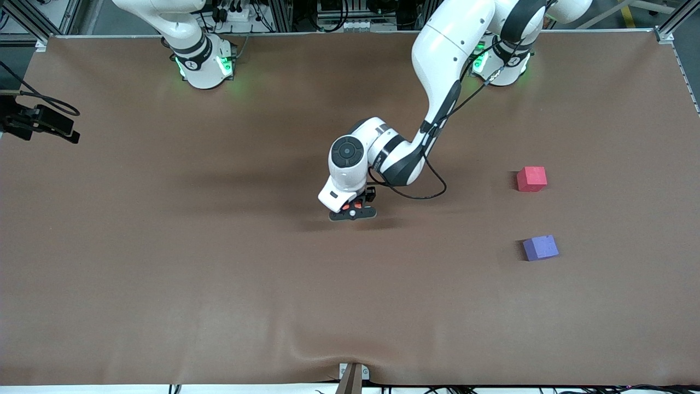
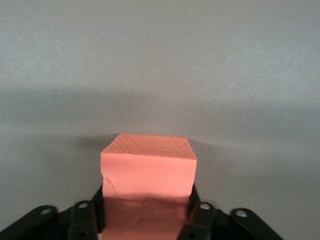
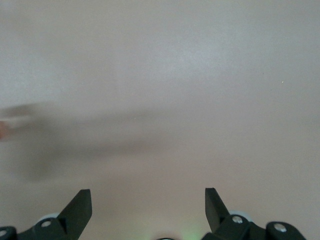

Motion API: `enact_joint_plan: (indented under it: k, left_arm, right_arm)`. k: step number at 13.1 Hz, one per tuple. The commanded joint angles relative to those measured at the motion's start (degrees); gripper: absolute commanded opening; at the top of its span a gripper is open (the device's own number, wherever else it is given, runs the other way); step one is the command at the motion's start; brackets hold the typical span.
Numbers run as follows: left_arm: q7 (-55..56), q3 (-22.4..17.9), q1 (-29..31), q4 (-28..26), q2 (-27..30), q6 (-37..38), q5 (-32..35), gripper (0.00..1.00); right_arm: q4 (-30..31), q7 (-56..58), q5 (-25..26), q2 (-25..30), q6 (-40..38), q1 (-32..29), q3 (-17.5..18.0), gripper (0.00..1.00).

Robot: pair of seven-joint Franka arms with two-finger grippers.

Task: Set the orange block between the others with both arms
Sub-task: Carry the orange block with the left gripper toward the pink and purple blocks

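The orange block (image 2: 148, 165) sits low at the middle of the brown table. My left gripper (image 2: 146, 200) is closing on it, one black finger at each side. From the front, only slivers of the orange block (image 1: 346, 207) show under the left gripper (image 1: 353, 212). The others lie toward the left arm's end of the table, about a block's width or more apart. These are a red-pink cube (image 1: 531, 179) and, nearer the front camera, a purple-blue cube (image 1: 540, 247). My right gripper (image 3: 147, 197) is open over bare table with nothing between its fingers, and its hand is at the left edge of the front view.
My black right gripper with its cables (image 1: 38, 123) is held high above the table at the right arm's end. A small bracket (image 1: 353, 375) stands at the table's front edge, where the brown cover (image 1: 328, 355) is wrinkled.
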State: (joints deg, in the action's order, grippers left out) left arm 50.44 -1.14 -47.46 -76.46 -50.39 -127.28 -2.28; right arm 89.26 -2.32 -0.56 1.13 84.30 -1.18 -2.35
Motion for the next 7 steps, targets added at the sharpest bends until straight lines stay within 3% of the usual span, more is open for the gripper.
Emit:
enact_joint_plan:
  k: [1,5,7]
  left_arm:
    - [-0.5,-0.7,0.9,0.8,1.3,-0.1,0.0,0.04]
    - [-3.0,-0.7,8.2,-5.3,12.7,5.8,0.0,0.04]
    - [-3.8,-0.8,12.2,-12.6,19.9,5.9,0.1,0.05]
  right_arm:
    - [0.6,-0.9,-0.9,1.2,0.0,0.5,-0.1,1.0]
    - [0.6,2.7,-0.8,2.5,-0.4,0.4,-0.3,1.0]
    - [-0.1,2.9,-0.8,2.6,-0.4,0.3,-0.4,1.0]
